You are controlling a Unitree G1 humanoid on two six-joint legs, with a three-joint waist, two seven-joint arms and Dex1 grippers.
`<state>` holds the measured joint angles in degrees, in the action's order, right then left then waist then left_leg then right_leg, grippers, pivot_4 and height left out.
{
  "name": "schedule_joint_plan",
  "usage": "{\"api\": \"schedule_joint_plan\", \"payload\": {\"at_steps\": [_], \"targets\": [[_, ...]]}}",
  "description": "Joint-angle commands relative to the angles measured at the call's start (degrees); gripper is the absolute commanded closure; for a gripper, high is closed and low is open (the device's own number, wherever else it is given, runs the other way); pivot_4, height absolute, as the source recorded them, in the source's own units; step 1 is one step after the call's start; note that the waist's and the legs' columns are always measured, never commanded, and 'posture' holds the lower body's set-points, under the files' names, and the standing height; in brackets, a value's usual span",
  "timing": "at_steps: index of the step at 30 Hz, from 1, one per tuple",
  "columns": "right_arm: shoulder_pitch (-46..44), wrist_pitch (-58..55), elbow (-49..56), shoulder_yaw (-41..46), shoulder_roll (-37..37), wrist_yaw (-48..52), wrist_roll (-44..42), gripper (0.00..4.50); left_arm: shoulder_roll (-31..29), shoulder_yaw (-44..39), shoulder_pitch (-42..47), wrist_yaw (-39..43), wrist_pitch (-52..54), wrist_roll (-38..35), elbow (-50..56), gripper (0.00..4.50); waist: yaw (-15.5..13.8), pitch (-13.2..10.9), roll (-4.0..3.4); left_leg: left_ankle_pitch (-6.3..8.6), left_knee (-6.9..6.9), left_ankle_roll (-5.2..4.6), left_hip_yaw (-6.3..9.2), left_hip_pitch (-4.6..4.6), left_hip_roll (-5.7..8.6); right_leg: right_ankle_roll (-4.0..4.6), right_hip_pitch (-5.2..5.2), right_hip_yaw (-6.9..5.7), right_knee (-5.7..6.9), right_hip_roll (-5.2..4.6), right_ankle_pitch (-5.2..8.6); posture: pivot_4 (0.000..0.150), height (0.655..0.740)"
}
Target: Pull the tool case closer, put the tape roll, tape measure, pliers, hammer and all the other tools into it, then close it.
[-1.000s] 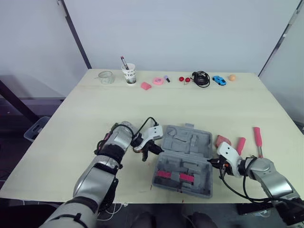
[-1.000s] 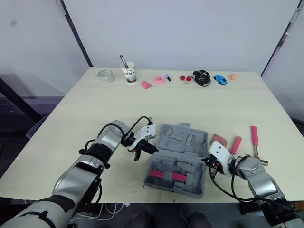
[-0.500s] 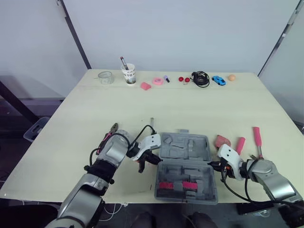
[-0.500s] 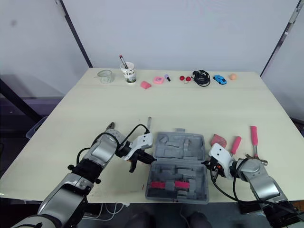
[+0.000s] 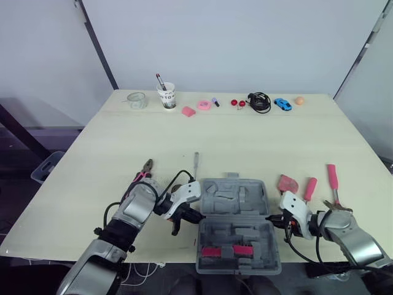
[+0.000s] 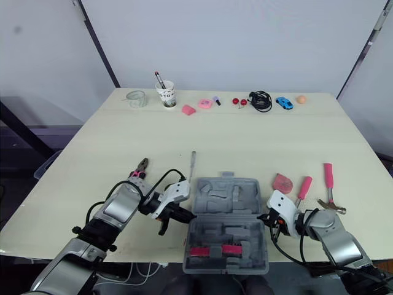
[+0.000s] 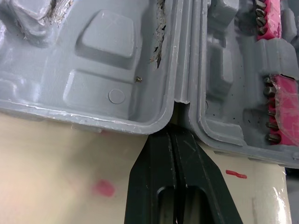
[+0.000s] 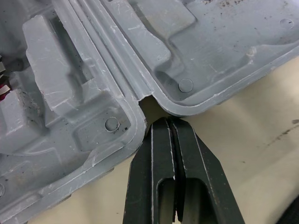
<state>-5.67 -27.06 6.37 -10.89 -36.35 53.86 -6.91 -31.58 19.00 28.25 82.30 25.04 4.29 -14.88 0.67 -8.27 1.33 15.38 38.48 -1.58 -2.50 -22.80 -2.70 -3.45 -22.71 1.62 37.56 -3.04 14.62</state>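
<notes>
Pale wood table, white wall behind. I see the grey tool case lying open & flat at the near table edge, btwn both grippers. Inside: moulded recesses, plus pink bit strips in its near half. Paper cup w/ a pen stands far beyond the case. Pliers lie left of the case, hammer right of it. L gripper: fingers pressed together, no gap, tips at the case's left hinge notch. R gripper: same, tips at the right hinge notch.

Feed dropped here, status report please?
Left gripper shut, right gripper shut, tips at tool case hinge ends. Case open, near table edge. Pliers, hammer outside; nothing blocking.
</notes>
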Motion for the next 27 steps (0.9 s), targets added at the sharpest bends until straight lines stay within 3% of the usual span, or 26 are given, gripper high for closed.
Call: {"api": "schedule_joint_plan", "payload": {"at_steps": [1,27], "targets": [[0.3,-0.5,3.4,-0.5,0.1,0.4,-1.2,4.5,-0.6,1.3,-0.6,-0.2,-1.3,-0.9,-0.1,4.46,0.0,0.0,0.0,0.0,0.0,0.0,0.0,0.0,0.0,0.0,0.0,0.0,0.0,0.0,0.0,0.15,0.74],[1.5,-3.1,5.7,-2.0,0.7,0.6,-1.8,4.5,-3.4,4.2,-1.2,0.5,-2.0,-2.5,1.3,4.46,0.1,0.0,0.0,0.0,0.0,0.0,0.0,0.04,-0.01,0.01,0.0,0.0,0.03,0.02,0.01,0.15,0.74]]}}
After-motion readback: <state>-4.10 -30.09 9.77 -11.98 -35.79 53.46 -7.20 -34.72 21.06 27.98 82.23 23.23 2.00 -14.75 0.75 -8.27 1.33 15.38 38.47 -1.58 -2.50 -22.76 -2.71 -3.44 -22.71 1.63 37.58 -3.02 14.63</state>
